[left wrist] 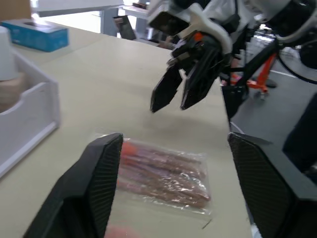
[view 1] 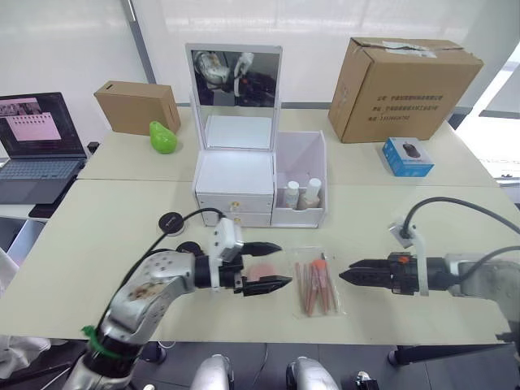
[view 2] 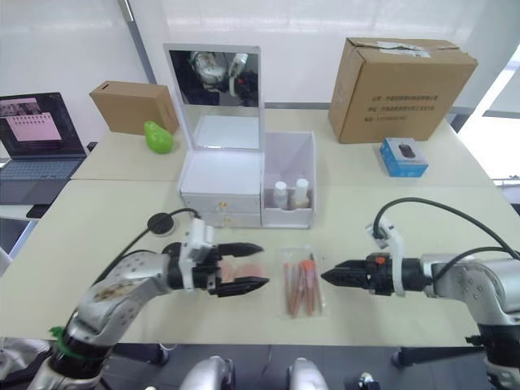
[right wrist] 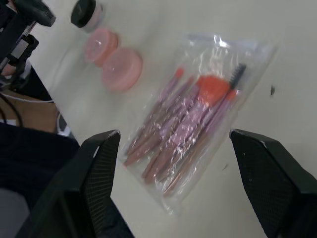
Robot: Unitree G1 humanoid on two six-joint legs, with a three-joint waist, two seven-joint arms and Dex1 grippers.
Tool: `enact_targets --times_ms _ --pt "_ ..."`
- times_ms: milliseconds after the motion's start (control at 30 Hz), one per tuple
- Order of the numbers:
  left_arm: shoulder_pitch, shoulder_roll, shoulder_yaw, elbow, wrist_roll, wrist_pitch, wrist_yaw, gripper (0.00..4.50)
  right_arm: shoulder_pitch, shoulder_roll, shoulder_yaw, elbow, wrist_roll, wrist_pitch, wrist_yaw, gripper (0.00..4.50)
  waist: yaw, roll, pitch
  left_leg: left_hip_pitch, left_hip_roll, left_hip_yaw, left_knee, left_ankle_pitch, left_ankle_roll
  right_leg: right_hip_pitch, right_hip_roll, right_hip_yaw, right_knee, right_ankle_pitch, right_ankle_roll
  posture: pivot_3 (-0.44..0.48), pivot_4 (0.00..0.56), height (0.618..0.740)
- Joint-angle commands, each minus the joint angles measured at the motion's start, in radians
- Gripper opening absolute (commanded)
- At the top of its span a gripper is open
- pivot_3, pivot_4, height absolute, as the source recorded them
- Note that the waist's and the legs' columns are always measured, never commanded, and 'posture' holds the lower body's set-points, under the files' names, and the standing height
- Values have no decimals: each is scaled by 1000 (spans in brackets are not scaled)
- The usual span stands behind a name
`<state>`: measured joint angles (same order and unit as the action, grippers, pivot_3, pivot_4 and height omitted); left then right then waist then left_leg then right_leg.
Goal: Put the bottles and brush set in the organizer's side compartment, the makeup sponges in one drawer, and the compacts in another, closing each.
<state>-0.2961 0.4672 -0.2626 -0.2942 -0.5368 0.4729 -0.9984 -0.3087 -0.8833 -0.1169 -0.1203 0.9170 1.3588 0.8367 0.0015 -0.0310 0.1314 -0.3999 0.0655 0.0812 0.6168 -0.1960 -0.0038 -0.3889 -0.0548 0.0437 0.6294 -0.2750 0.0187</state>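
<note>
The brush set point(view 1: 316, 280) lies flat on the counter point(view 1: 122, 244) near its front edge, between the two claws and touching neither. The left claw point(view 1: 275, 264) hovers just beside it with its fingers spread; under it sit the two pink sponges point(right wrist: 114, 57), pressed against each other. The right claw point(view 1: 351, 275) points at the pouch from the other side. In the head views its fingers look nearly pressed together, while its own wrist camera shows them wide apart, so it is open.

The risks look plain enough. The pouch is slick, thin plastic lying flat, so a claw could skid it toward the counter edge or pinch only film and let the brushes sag out of the grip. Both claws aim at the same spot and could bump. The left claw could also nudge the sponges as it moves.

The organizer point(view 1: 236, 175) stands behind, mirror lid up. Its side compartment point(view 1: 301, 175) already holds two bottles point(view 1: 301, 192), upright and side by side, leaving tight room for the pouch. Both drawers point(view 1: 234, 210) appear shut; a black compact point(view 1: 170, 223) waits on the counter to their left.
</note>
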Motion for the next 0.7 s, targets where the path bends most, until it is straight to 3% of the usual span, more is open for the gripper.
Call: enact_targets --times_ms 33,267,600,700 --pt "-61 -50 -92 94 61 -52 -63 2325 -95 45 26 157 -16 129 -40 3842 -1 0 0 0 0 0 0 0 0 0 0 0 0 0 0 0 150 740" --pt "-159 -128 -203 266 240 -123 -38 53 -225 150 44 311 -34 253 -60 3842 -1 2 -1 -3 0 -7 4 -1 1 0 3 0 0 0 0 0 150 740" --pt "-166 -101 -250 319 372 -195 -69 18 -282 256 89 391 -110 212 -97 3842 -14 4 -3 -6 1 -16 9 -4 7 0 11 2 1 0 -1 0 150 740" --pt "-162 -99 -243 317 381 -200 -74 0 -285 249 91 399 -122 201 -82 3220 -15 4 -3 -5 1 -16 9 -4 7 1 11 2 2 0 -1 0 150 740"
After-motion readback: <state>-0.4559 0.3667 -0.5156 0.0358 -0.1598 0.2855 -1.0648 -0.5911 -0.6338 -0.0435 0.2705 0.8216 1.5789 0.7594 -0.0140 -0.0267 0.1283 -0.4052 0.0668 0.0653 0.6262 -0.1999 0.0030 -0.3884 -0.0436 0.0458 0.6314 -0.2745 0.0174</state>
